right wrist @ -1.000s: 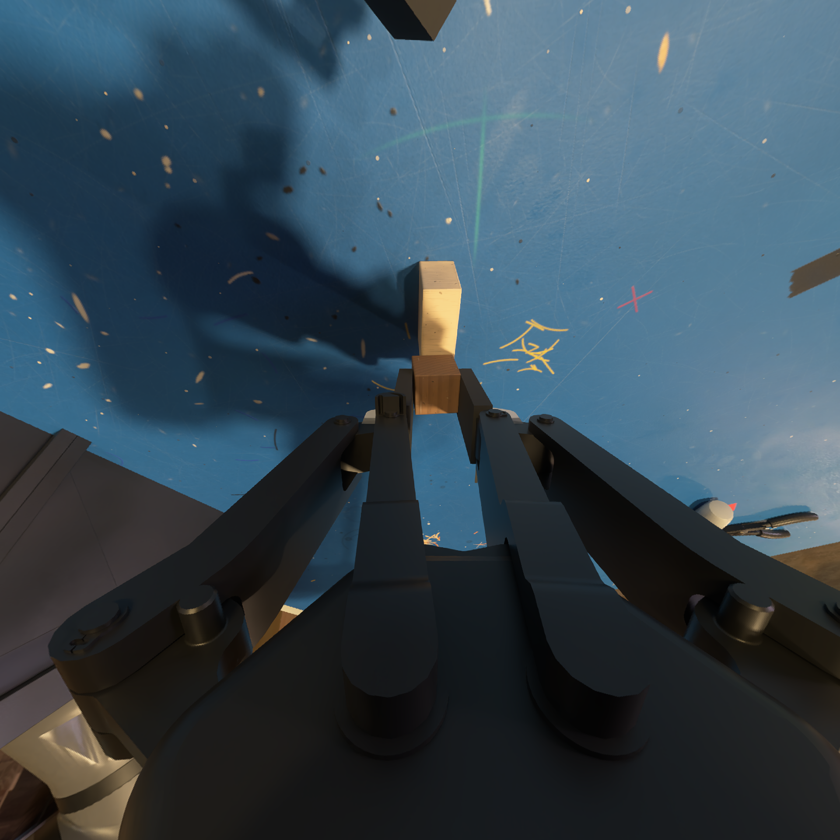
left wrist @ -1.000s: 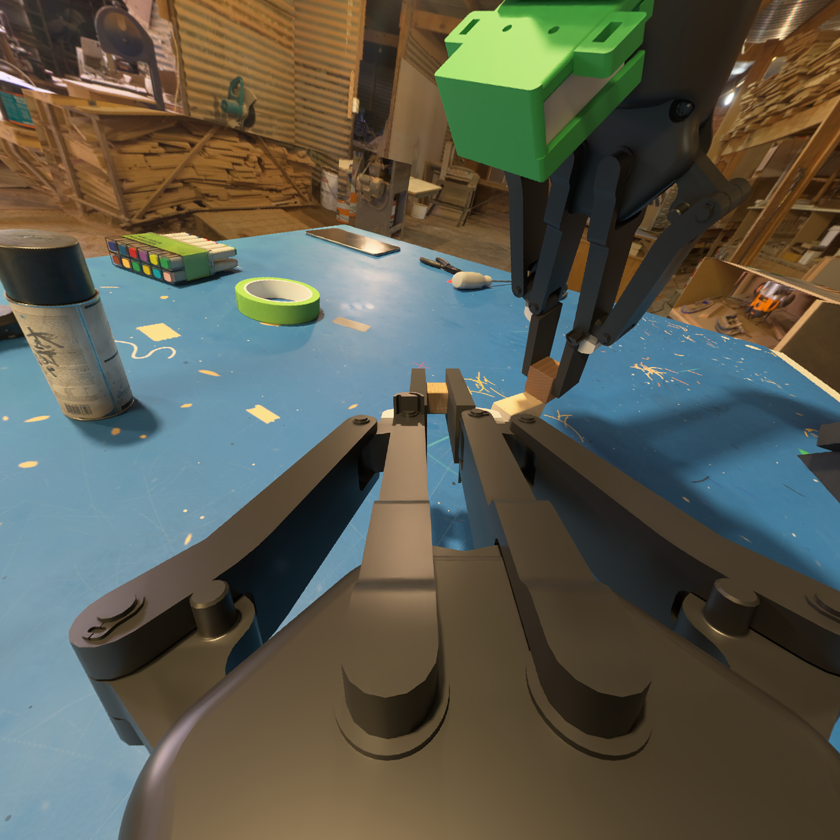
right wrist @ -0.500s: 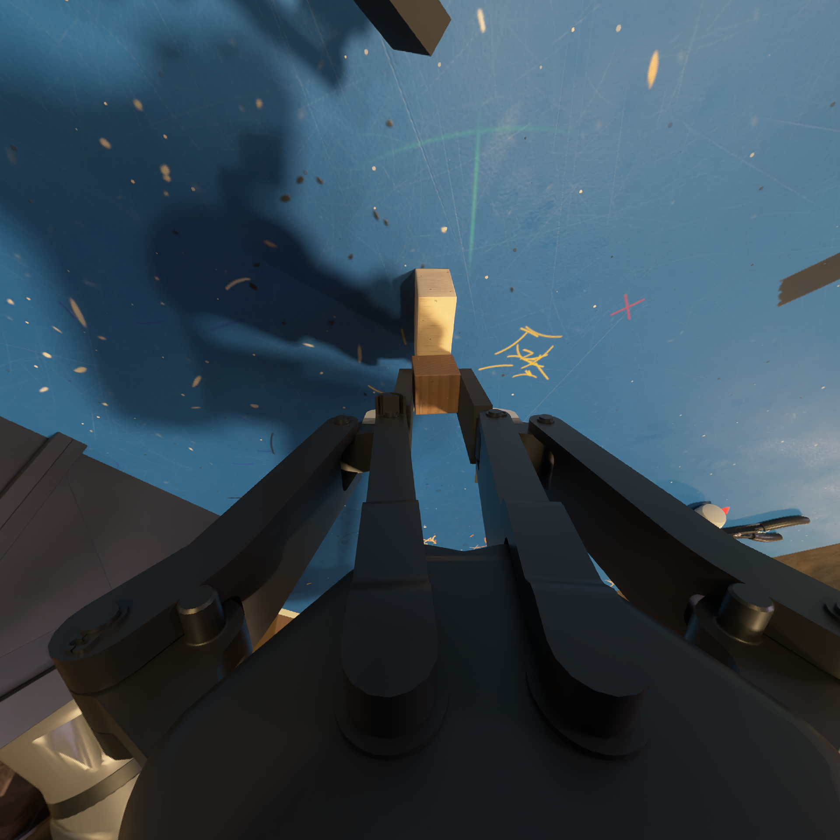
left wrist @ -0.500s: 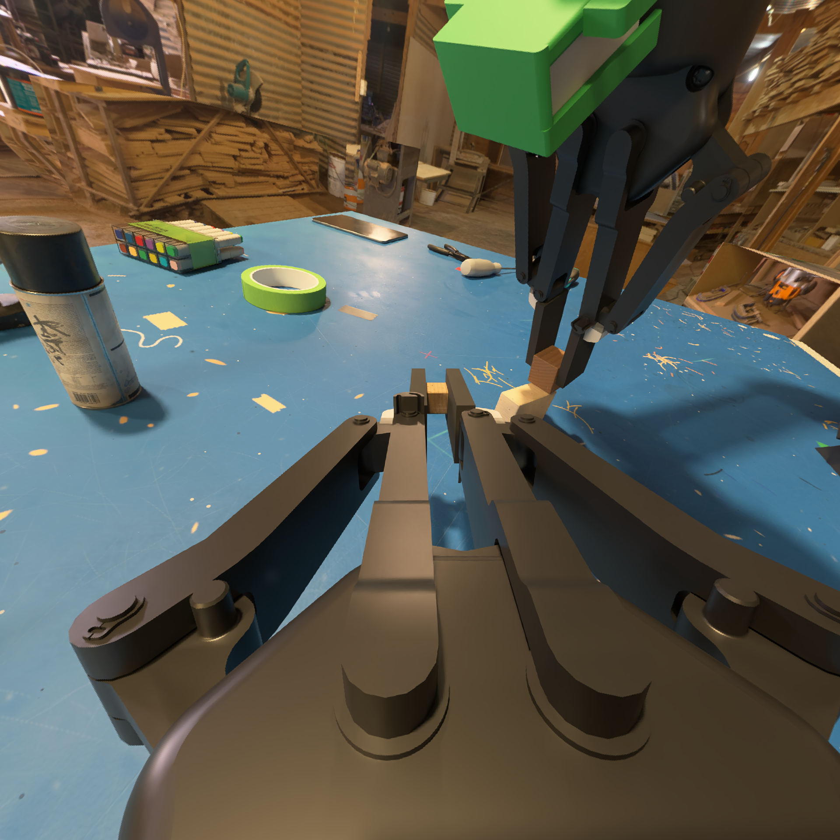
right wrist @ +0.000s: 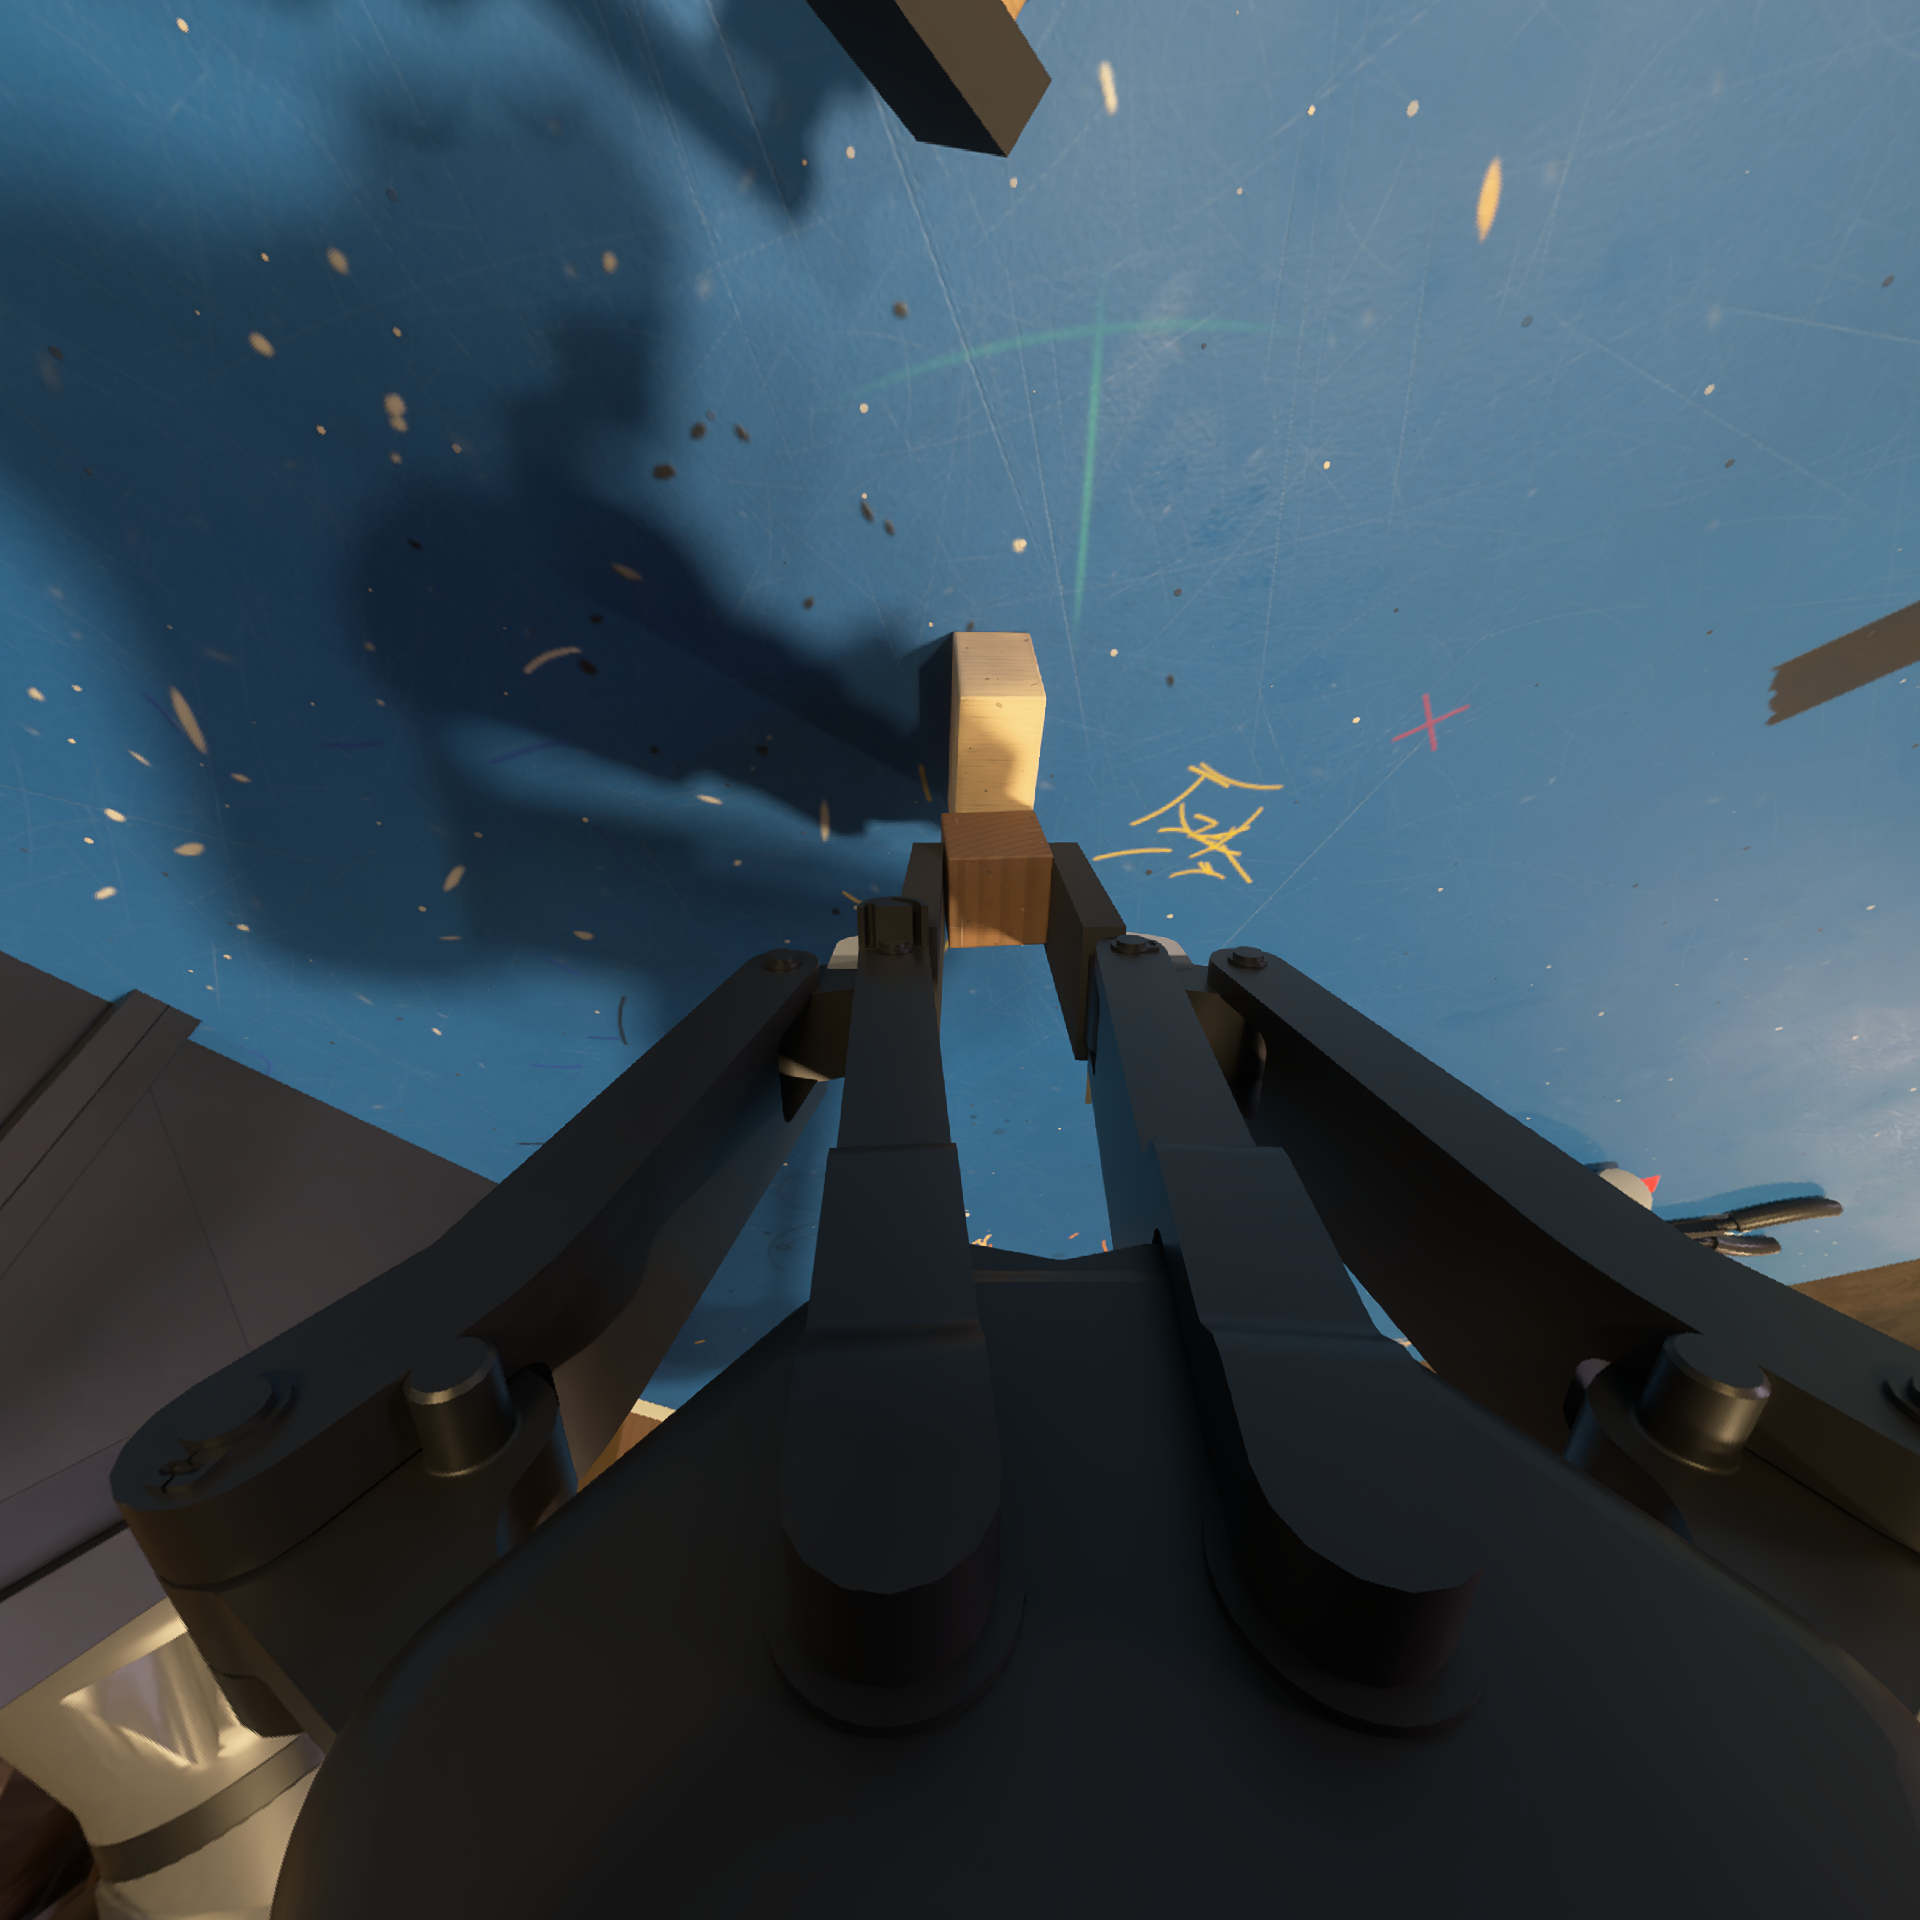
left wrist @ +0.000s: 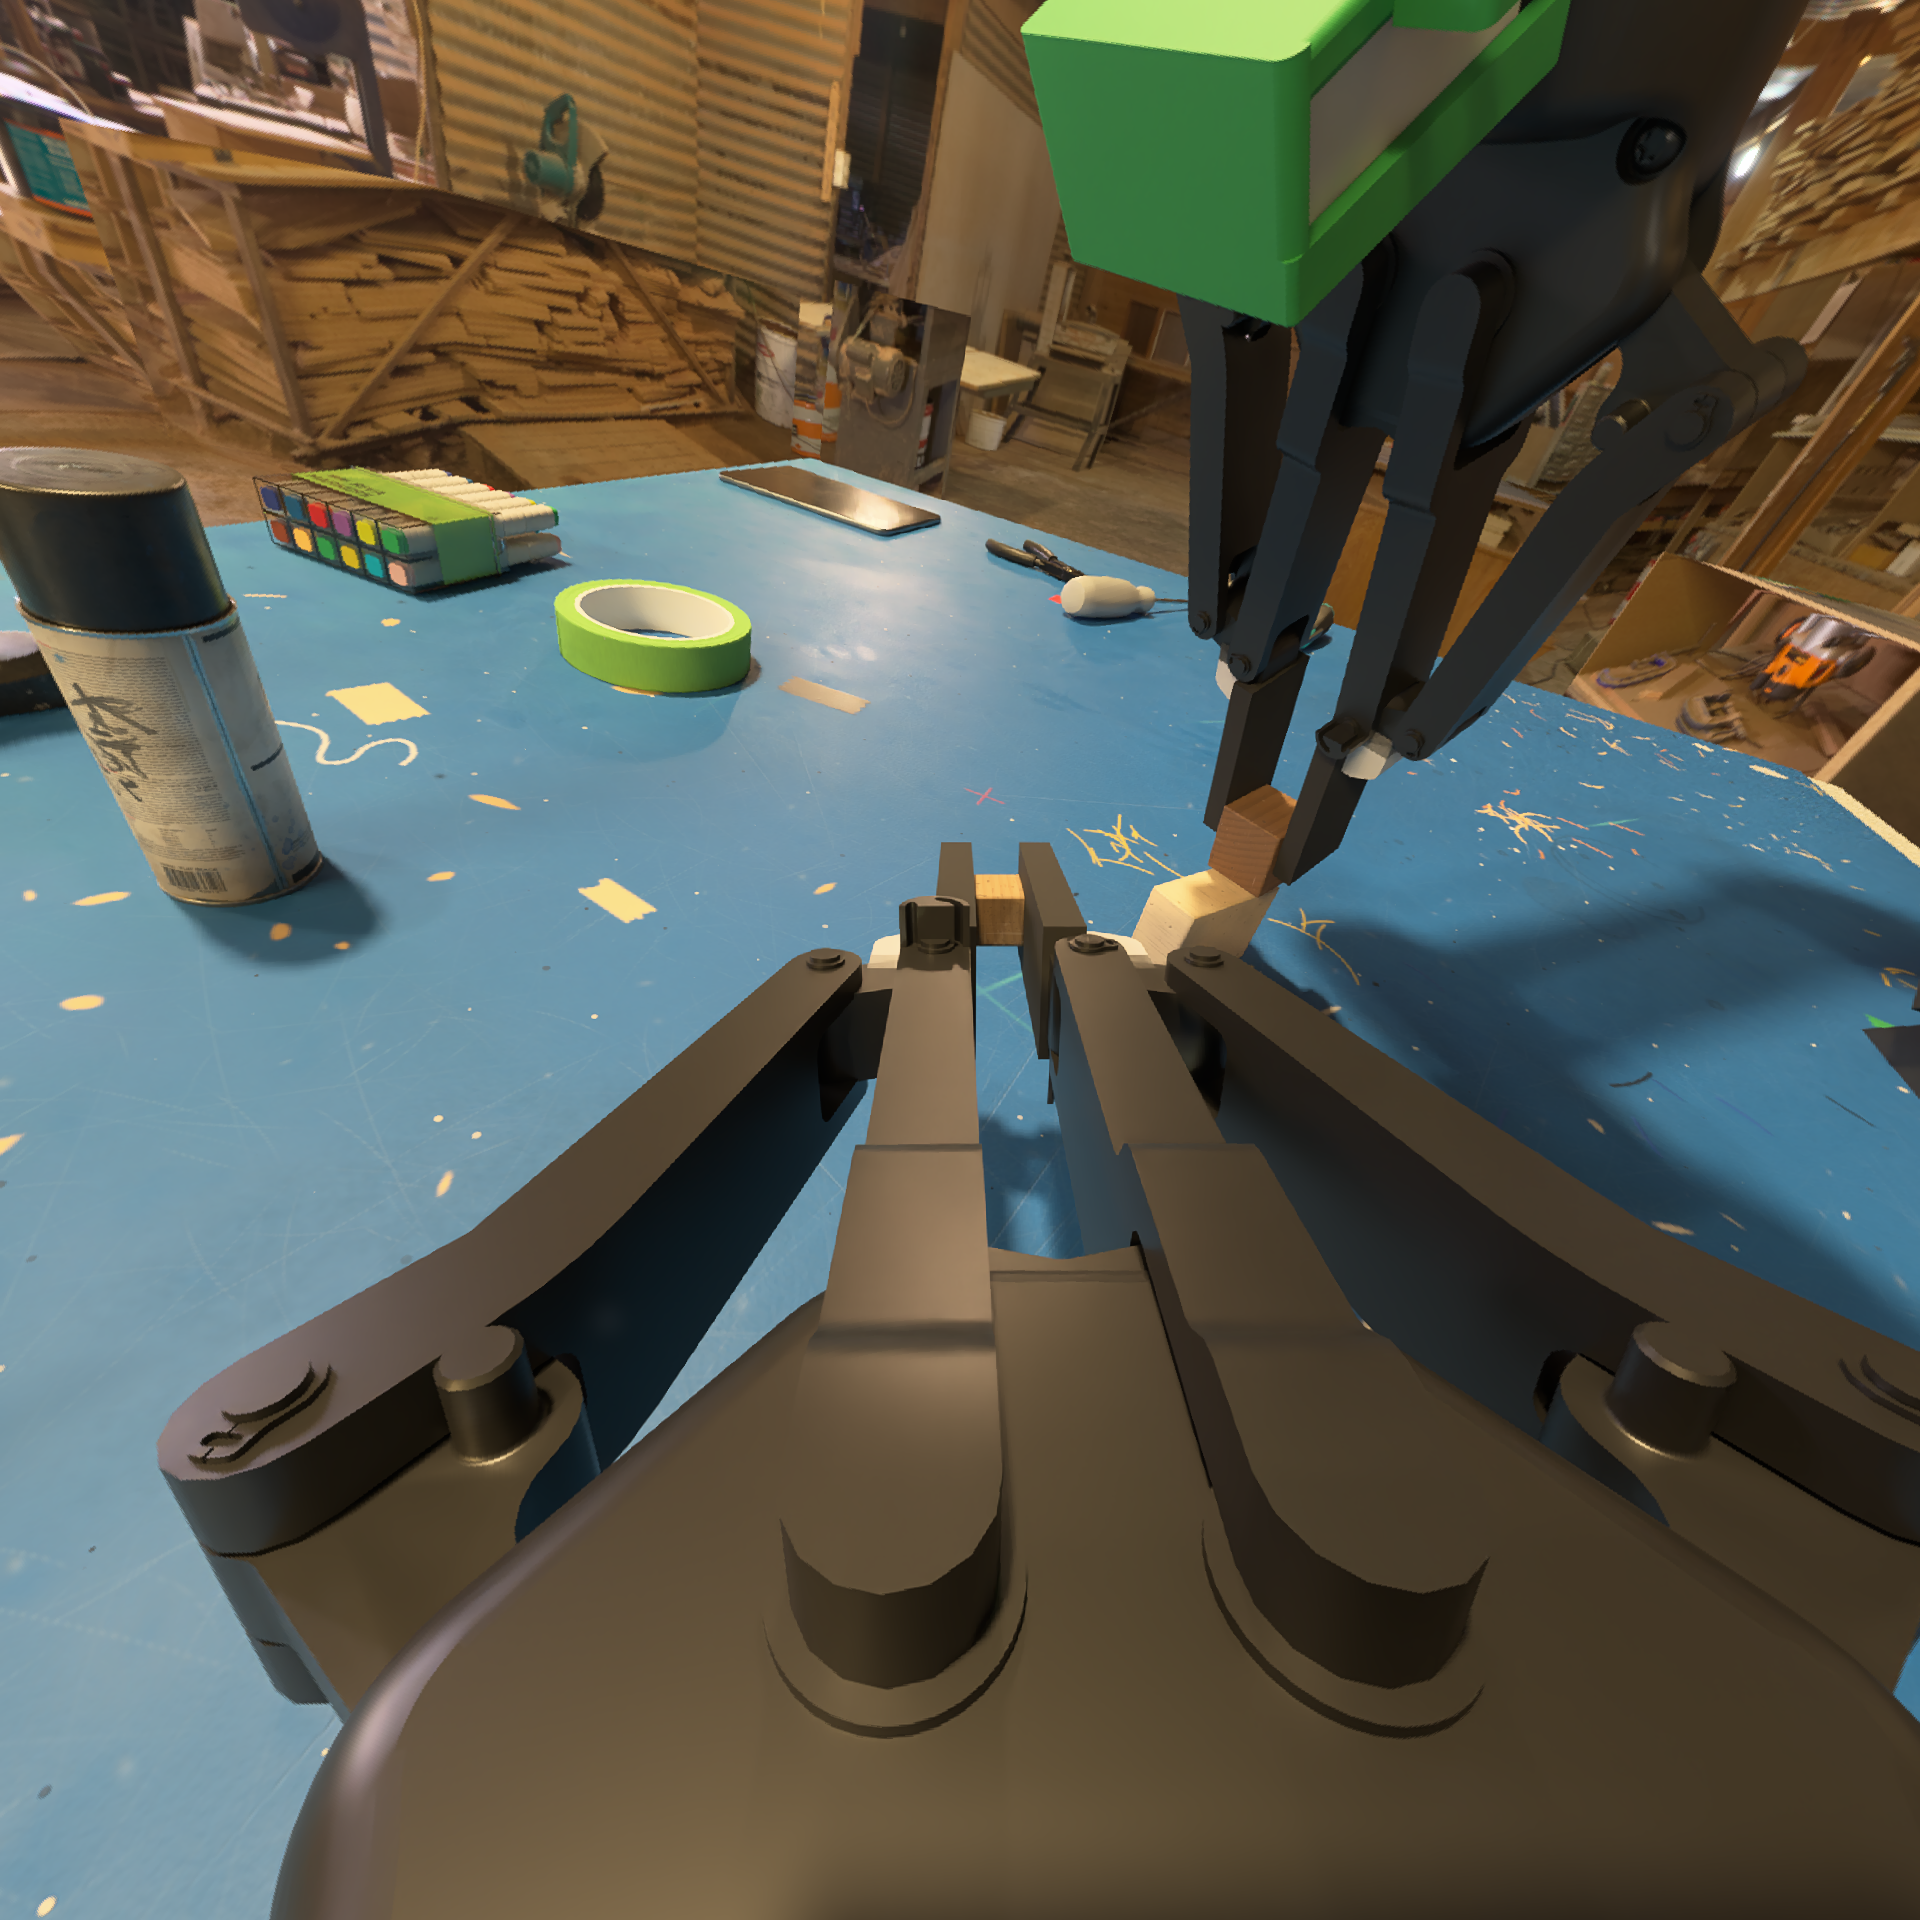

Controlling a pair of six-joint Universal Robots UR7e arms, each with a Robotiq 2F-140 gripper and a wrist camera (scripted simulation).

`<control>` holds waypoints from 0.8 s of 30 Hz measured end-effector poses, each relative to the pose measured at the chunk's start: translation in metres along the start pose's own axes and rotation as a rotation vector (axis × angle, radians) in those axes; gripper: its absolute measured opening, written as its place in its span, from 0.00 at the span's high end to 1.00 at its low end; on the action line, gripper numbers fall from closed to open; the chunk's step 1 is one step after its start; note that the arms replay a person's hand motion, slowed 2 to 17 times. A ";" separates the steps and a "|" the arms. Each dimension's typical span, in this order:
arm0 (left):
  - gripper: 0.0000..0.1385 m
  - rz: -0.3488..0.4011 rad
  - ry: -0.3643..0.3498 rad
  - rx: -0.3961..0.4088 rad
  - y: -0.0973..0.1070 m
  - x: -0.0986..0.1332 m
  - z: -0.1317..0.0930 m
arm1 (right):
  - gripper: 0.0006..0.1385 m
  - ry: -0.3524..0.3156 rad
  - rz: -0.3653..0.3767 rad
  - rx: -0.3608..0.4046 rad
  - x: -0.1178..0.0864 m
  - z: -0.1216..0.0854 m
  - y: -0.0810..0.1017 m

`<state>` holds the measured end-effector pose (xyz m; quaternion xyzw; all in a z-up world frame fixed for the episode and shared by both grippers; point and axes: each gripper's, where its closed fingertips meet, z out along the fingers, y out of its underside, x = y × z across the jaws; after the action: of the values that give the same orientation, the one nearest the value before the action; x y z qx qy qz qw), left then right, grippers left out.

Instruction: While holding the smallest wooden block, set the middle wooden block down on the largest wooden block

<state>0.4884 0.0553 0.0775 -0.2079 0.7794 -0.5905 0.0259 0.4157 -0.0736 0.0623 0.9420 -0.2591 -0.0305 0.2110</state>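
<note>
Wood in three tones marks the blocks: the small block [left wrist: 1000, 907], light tan, sits pinched between the nearly closed jaws of the left gripper [left wrist: 1000, 902], held clear above the blue surface [left wrist: 520, 1039]. The right gripper [right wrist: 995, 883], its jaws narrowed to the block's width, clamps the mid block [right wrist: 995, 878], a darker reddish-brown cube with visible grain. From the left wrist view that cube's lower edge touches the top of the large block [left wrist: 1195, 906], pale cream, which lies on the surface just right of the left gripper. A spray can [left wrist: 156, 686] with a printed label and black scrawl stands at far left; a marker pack [left wrist: 405, 525] wears a green printed band beside green tape [left wrist: 652, 634].
</note>
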 end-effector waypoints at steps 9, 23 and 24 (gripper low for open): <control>0.91 -0.008 -0.001 -0.001 0.001 -0.001 0.000 | 0.81 -0.005 0.008 0.022 0.001 -0.001 -0.002; 0.91 0.003 -0.009 -0.007 0.002 -0.001 0.000 | 0.81 0.009 0.005 0.082 0.001 -0.002 -0.008; 0.91 0.004 -0.009 -0.007 0.002 -0.001 0.000 | 0.81 0.008 0.006 0.088 0.001 -0.002 -0.009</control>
<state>0.4883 0.0562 0.0751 -0.2091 0.7817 -0.5868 0.0299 0.4209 -0.0662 0.0606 0.9497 -0.2622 -0.0145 0.1706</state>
